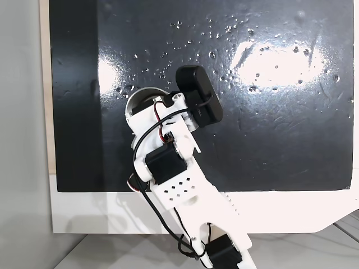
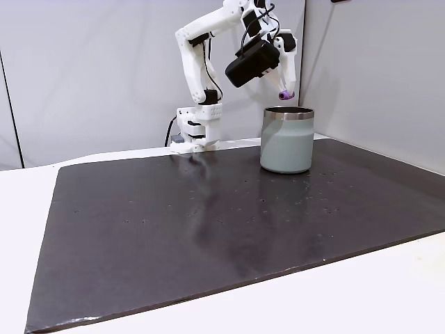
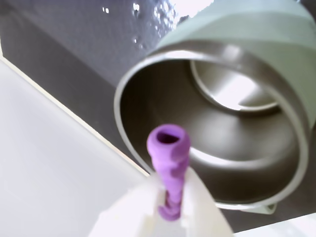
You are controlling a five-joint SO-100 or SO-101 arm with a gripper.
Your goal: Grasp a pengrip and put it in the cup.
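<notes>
My gripper (image 3: 170,210) is clamped on the pengrip (image 3: 169,168), the two white fingers (image 3: 207,207) pressed against its sides near its lower end, so the ribbed purple tube sticks out beyond the tips with its open end facing the camera in the wrist view. From there the cup (image 3: 148,74) lies beyond it toward twelve and one o'clock, its mouth wide open, the shiny steel inside and the round bottom in plain sight, and the pengrip's free end overlaps the cup's near rim. In a fixed view from the side, I hang above the cup (image 2: 286,142), which stands upright on the dark mat (image 2: 174,229), and the pengrip (image 2: 284,94) shows as a small purple spot at my fingertips, just over the steel rim toward its back edge and apart from it. My arm (image 2: 201,49) reaches over from its base at about nine o'clock of the cup. In a fixed view from above, my wrist and the black camera (image 1: 199,95) cover most of the cup (image 1: 140,100), of which a grey arc shows at about ten o'clock of the wrist.
</notes>
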